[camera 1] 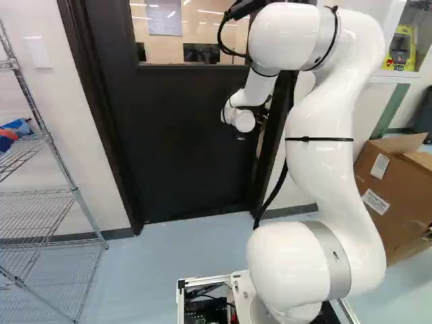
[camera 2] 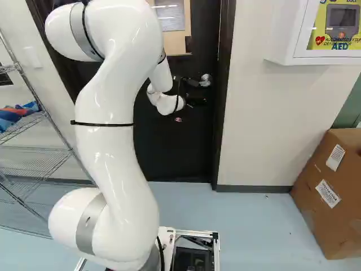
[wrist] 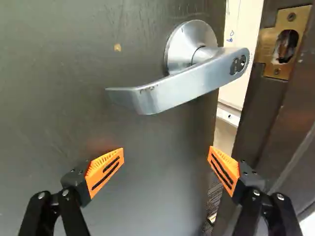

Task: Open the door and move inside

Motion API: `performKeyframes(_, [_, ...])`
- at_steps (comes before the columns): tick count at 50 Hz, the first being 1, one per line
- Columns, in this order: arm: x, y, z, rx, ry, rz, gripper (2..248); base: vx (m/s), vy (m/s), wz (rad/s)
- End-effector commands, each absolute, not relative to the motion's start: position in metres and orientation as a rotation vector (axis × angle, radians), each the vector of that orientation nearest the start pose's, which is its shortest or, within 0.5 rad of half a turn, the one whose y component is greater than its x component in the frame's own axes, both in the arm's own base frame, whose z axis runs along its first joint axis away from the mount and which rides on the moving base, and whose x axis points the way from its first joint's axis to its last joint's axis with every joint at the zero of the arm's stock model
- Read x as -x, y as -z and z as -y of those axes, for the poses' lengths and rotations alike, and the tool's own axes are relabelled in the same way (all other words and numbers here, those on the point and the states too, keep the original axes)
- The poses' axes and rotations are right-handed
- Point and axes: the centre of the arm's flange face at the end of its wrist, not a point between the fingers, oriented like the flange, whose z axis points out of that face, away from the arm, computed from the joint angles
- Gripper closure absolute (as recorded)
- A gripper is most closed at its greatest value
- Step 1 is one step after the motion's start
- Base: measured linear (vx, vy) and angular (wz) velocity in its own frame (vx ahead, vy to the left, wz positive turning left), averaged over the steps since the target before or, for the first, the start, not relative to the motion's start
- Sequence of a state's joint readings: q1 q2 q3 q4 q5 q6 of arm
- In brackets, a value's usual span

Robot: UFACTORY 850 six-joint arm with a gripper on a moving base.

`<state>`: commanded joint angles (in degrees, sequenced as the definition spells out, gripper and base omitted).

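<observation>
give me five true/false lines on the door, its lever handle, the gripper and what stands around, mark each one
1. The door is fully shut. False: the door stands ajar, with a gap along its handle edge.
2. The gripper is open. True.
3. Both orange pads clamp the lever handle. False: nothing is between them, and the lever handle is free, ahead of the gripper.
4. A brass-coloured strike plate sits on the frame across the gap. True.
5. The wire rack and the cardboard box stand on the same side of the door. False: the rack and the box are on opposite sides.
</observation>
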<state>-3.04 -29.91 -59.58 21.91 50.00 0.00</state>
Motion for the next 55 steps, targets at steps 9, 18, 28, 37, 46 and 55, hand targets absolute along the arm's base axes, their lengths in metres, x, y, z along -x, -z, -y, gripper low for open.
performKeyframes(9, [-0.635,-0.385,0.052,2.414,2.047,-0.656,3,0.000,0.000,0.000])
performKeyframes(18, [-0.652,-0.382,0.045,2.397,2.057,-0.641,3,0.000,0.000,0.000])
performKeyframes(28, [-0.671,-0.379,0.037,2.376,2.069,-0.624,3,0.000,0.000,0.000])
performKeyframes(37, [-0.682,-0.377,0.032,2.364,2.076,-0.614,3,0.000,0.000,0.000])
performKeyframes(46, [-0.678,-0.378,0.030,2.367,2.071,-0.610,3,0.000,0.000,0.000])
performKeyframes(55, [-0.663,-0.381,0.026,2.383,2.054,-0.596,3,0.000,0.000,0.000])
